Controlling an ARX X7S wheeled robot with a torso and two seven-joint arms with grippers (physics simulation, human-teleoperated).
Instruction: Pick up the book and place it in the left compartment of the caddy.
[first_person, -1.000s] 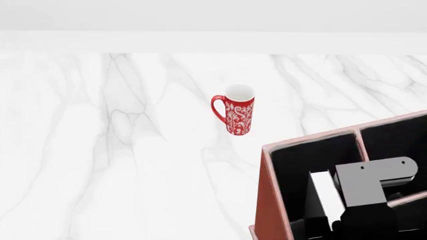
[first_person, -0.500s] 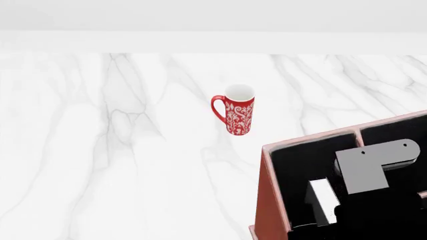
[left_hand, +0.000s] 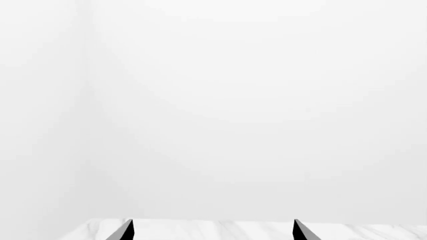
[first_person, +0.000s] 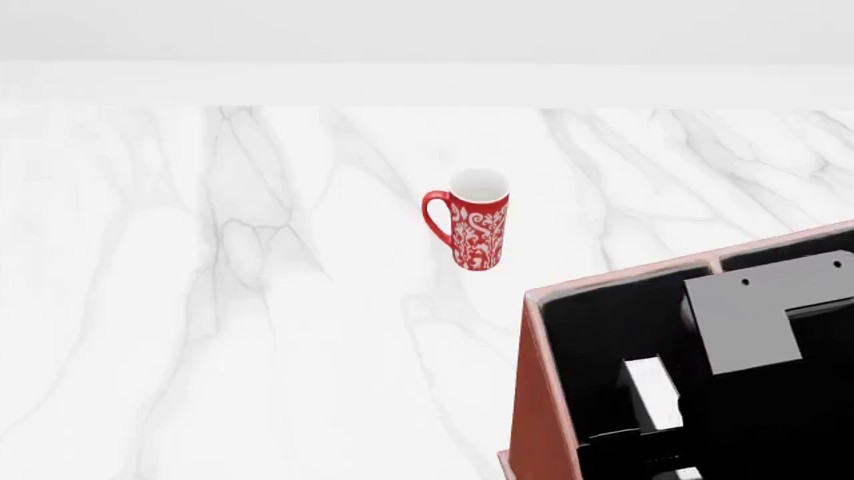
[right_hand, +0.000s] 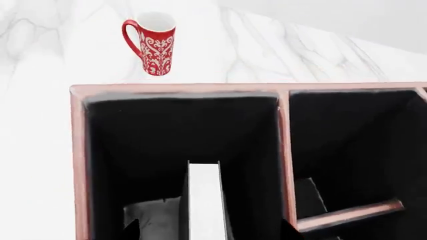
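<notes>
My left fingers (left_hand: 127, 231) show only as two dark tips at the edge of the left wrist view. They are wide apart with nothing between them. They point over the white marble surface (left_hand: 220, 230) toward a plain pale wall.

In the head view, the red mug (first_person: 470, 220) stands upright on the surface (first_person: 200, 300), out beyond the caddy's (first_person: 541, 400) far left corner and well apart from it. Its handle points away from the caddy.

The caddy is a reddish-brown box with black inside. The book (first_person: 650, 392) is down inside the left compartment (first_person: 601, 340). It stands on edge, and its white pages show as a bright strip. The right wrist view shows the same thing: the book (right_hand: 203, 200) is in the big slot of the caddy (right_hand: 77, 150), away from both side walls.

My right gripper (right_hand: 208, 231) hangs over the caddy. Its two dark tips sit one on each side of the book, not touching it, so the fingers are apart. The grey bracket (first_person: 747, 315) of my right arm covers part of the caddy.
</notes>
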